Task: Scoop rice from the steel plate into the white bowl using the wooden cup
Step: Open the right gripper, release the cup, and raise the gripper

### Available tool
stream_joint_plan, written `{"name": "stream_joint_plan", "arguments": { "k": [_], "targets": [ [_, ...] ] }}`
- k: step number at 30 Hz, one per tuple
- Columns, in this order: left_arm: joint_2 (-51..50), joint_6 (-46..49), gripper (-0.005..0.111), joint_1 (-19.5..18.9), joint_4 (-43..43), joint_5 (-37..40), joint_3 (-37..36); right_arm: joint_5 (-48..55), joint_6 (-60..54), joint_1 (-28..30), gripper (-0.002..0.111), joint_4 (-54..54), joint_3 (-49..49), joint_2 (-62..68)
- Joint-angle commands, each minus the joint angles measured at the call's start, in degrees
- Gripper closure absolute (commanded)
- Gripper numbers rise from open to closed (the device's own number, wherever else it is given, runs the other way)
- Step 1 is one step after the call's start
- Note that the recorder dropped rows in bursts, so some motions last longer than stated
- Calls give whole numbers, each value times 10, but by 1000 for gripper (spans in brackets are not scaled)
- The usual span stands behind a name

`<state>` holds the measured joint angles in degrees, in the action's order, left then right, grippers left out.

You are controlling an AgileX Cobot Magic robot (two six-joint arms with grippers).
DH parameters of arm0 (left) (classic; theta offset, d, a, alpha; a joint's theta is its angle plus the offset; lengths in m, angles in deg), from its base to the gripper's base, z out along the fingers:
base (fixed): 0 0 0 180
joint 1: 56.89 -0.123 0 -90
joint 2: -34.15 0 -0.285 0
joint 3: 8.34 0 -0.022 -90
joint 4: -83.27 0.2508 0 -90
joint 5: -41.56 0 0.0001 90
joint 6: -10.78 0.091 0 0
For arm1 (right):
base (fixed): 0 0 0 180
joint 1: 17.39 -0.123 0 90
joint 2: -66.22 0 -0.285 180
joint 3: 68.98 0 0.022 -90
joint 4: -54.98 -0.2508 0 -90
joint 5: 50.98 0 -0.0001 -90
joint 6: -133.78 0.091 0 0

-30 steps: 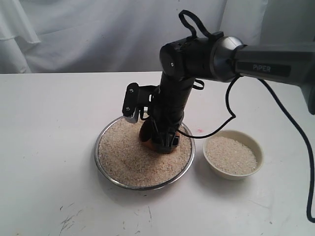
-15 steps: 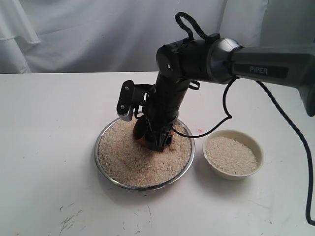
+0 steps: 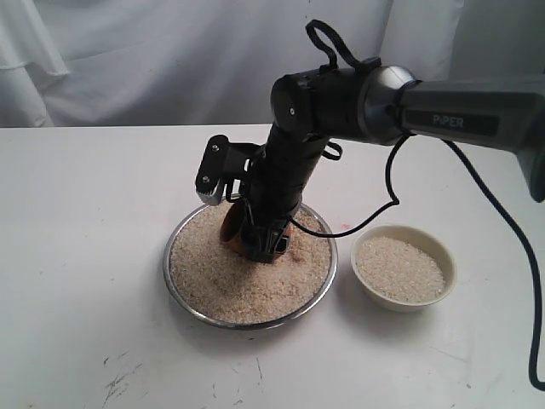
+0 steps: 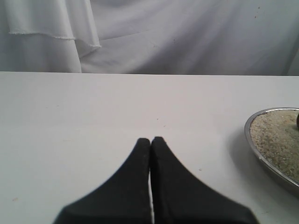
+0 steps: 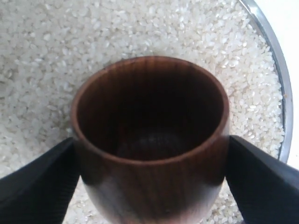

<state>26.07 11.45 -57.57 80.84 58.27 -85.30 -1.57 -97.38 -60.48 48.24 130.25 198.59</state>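
1. Rice (image 3: 230, 277) heaped in steel plate (image 3: 167, 264), left of white bowl (image 3: 400, 304).
2. Wooden cup (image 3: 232, 230), empty and tilted at the heap's far side, pinched across its sides by right pincer (image 5: 149, 144); left pincer (image 4: 150, 144) pressed together, idle.
3. Could slip in that smooth round grip if driven hard into grains.
4. Might shove rice over the thin rim.
5. Unlikely overflow: bowl only partly full.

A lab-style test bench: bare white table (image 3: 85, 256) backed by draped white cloth (image 3: 128, 60).

1 plate (image 3: 247, 323), 1 bowl (image 3: 400, 303), 1 cup (image 5: 149, 191)
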Motion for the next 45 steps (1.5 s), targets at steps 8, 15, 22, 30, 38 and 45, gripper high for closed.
{"name": "stream_joint_plan", "arguments": {
  "k": [8,15,22,30,38,45],
  "targets": [
    [3,-2,107,1,0,-4,-3,-5,-45,12,40,-109,1,6],
    [3,-2,107,1,0,-4,-3,12,-46,31,28,-143,-8,14],
    [3,-2,107,1,0,-4,-3,8,-48,54,18,-198,-8,14],
    [3,-2,107,1,0,-4,-3,5,-61,73,18,-280,-8,23],
    [3,-2,107,1,0,-4,-3,15,-84,91,18,-311,-8,49],
    [3,-2,107,1,0,-4,-3,19,-91,93,18,-319,-8,43]
  ]
}}
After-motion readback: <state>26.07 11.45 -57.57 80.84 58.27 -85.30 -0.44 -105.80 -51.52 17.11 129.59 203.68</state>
